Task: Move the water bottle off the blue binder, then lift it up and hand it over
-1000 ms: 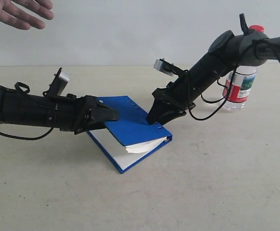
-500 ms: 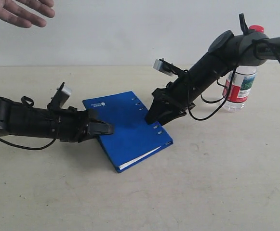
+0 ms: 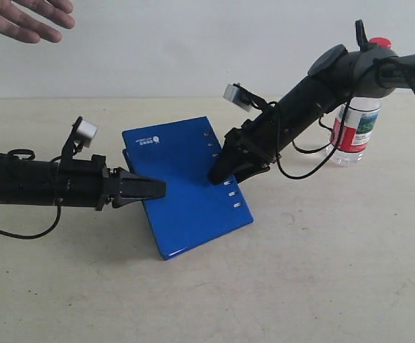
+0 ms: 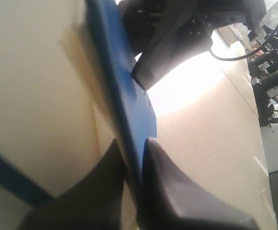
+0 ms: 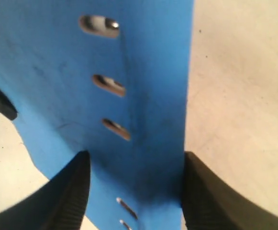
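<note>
The blue binder [image 3: 186, 189] stands tilted up off the table, its cover with the white logo facing the exterior camera. My left gripper [image 3: 161, 189] is shut on its left edge; in the left wrist view the thin blue edge [image 4: 122, 96] runs between the fingertips of this gripper [image 4: 131, 141]. My right gripper [image 3: 218, 175] rests open against the rivet-hole edge, and its fingers [image 5: 79, 187] stand half apart astride that edge, one over the blue cover [image 5: 143, 96] and one beyond it over the table. The water bottle [image 3: 357, 128], red cap up, stands on the table at the right behind the right arm, off the binder.
A person's open hand [image 3: 28, 18] hovers at the top left. The beige table [image 3: 321, 271] stretches in front of and right of the binder. Cables hang from the right arm [image 3: 314, 93] close to the bottle.
The binder has closed and tipped up steeper, from lying partly open on the table. The left gripper shifted along its left edge; the right gripper moved slightly left with the rivet edge.
</note>
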